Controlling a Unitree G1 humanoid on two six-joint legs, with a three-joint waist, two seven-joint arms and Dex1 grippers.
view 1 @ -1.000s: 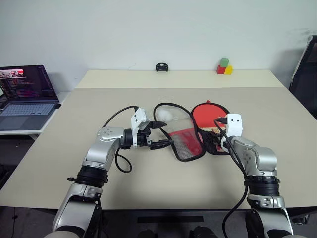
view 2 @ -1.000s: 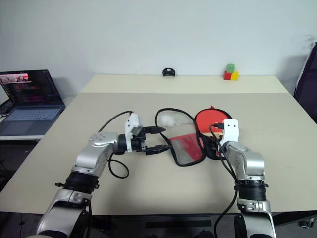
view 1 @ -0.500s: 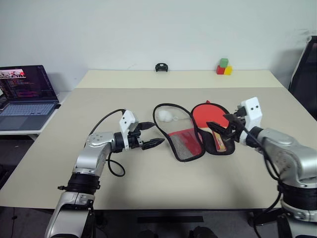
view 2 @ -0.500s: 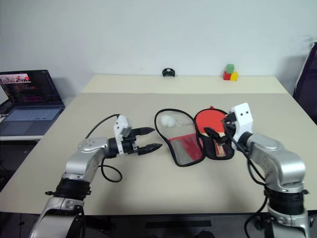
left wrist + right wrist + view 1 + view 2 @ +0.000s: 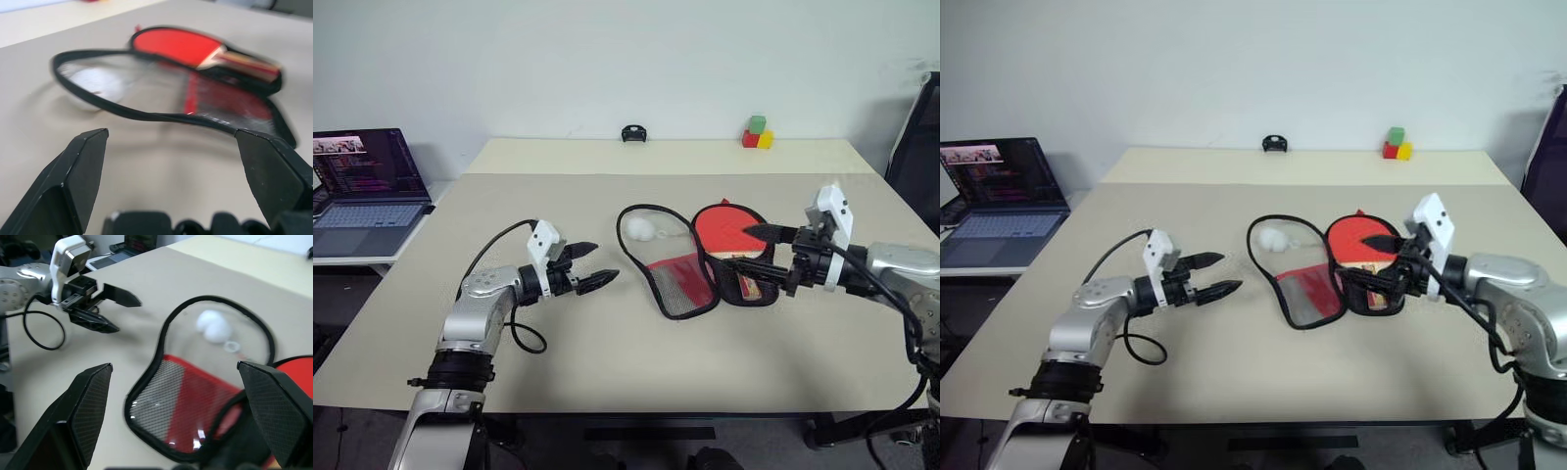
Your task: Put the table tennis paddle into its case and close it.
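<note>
- The beige worktop [image 5: 607,362] carries everything; a second, paler surface butts against its far edge.
- An open laptop [image 5: 364,191] sits on a lower side surface, off my left.
- The case [image 5: 677,269] lies spread open near the middle of the worktop, its black-edged mesh-and-red flap folded out toward my left and two white table tennis balls resting at its far end.
- The table tennis paddle [image 5: 729,233] lies on the case's right half, red face up toward the far side, striped wooden handle pointing back toward me.
- My right hand [image 5: 767,249] hangs above the paddle handle, fingers spread wide, gripping nothing.
- My left hand [image 5: 592,262] hovers off the case's left edge, near but apart from it, fingers apart and empty, pointing at the flap.
- Red, green and yellow blocks [image 5: 756,132] stand stacked at the far right.
- A small black object [image 5: 631,132] sits at the far centre; I can't make out what it is.
</note>
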